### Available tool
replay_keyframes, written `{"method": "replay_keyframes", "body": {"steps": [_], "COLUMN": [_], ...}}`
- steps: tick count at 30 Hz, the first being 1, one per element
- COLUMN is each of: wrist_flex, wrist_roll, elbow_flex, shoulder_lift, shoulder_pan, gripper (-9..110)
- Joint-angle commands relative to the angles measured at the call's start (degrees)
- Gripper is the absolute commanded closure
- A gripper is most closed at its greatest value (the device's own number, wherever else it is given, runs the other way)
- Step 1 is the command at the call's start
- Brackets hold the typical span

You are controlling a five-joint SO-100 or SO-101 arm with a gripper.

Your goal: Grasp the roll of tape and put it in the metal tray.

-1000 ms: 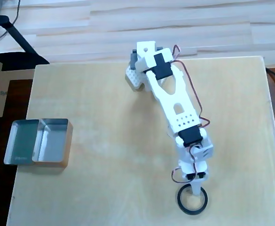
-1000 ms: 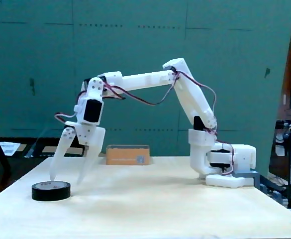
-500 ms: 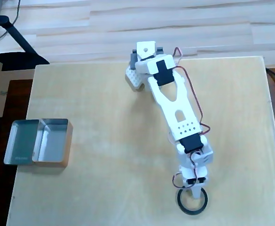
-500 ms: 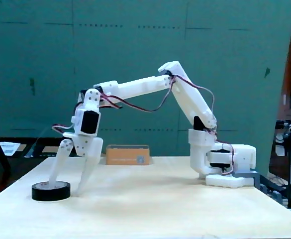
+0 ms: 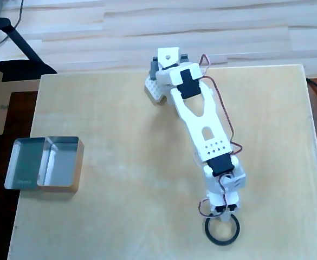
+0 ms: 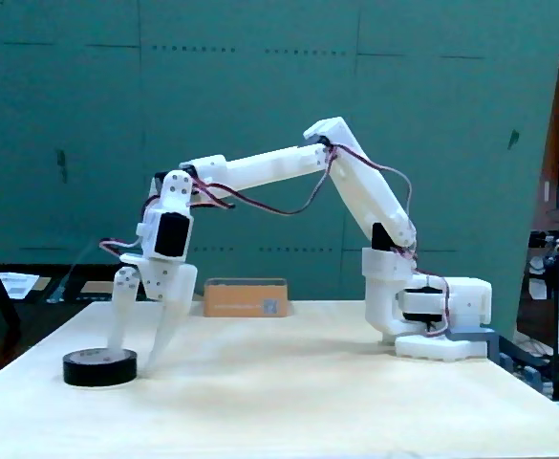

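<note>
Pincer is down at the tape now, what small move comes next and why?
Probably close the pincer. In the fixed view one finger dips inside the roll of tape and the other stands outside its wall, jaws apart, so the rim sits between them. The metal tray waits across the table.

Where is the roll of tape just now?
In the overhead view the roll of tape lies near the table's bottom edge, under the gripper, far right of the metal tray.

- Overhead view: bright, even, slightly washed-out light; the pale table (image 5: 120, 216) looks hazy, shadows faint.
- The metal tray (image 5: 44, 162) mirrors soft light, no harsh glare.
- Fixed view: dimmer, bluish cast, soft focus; a faint shadow lies under the arm (image 6: 260, 167).
</note>
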Motion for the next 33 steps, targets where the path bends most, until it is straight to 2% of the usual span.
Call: {"method": "replay_keyframes", "body": {"steps": [1, 11, 18, 25, 33], "wrist_flex": [0.18, 0.7, 13.89, 30.59, 41.66], "wrist_roll": [-0.09, -0.53, -4.75, -8.61, -12.04], "elbow_flex": [-2.2, -3.6, -13.45, -21.53, -22.41], "shoulder_lift": [0.35, 1.58, 6.5, 14.94, 25.66], "shoulder_pan": [0.18, 0.09, 1.49, 9.4, 23.99], "gripper": [102, 102, 102, 102, 102]}}
